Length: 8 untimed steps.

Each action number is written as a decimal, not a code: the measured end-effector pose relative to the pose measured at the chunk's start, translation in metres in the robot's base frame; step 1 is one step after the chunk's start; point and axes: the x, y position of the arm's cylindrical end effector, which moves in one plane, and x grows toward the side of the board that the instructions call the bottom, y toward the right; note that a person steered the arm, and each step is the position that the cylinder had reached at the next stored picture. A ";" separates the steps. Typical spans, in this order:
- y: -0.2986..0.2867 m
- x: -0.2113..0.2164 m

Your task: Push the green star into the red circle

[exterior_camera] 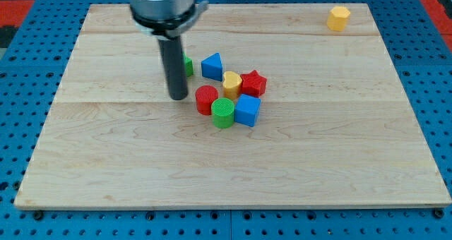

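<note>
The red circle (pixel 205 99) lies near the board's middle, touching a green circle (pixel 223 112) at its lower right. The green star (pixel 188 66) is mostly hidden behind the rod; only a green sliver shows at the rod's right side. My tip (pixel 178 97) rests on the board just left of the red circle, with a small gap, and below the green star.
A blue triangle (pixel 212 66), a yellow heart (pixel 232 82), a red star-like block (pixel 253 82) and a blue cube (pixel 247 110) cluster right of the red circle. A yellow hexagon (pixel 339 18) sits at the view's top right. The wooden board (pixel 106 162) lies on a blue pegboard.
</note>
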 end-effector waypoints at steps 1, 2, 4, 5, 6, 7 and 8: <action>-0.053 -0.003; -0.102 -0.031; -0.085 -0.125; -0.030 -0.100; 0.013 -0.069; 0.041 -0.059; 0.030 -0.068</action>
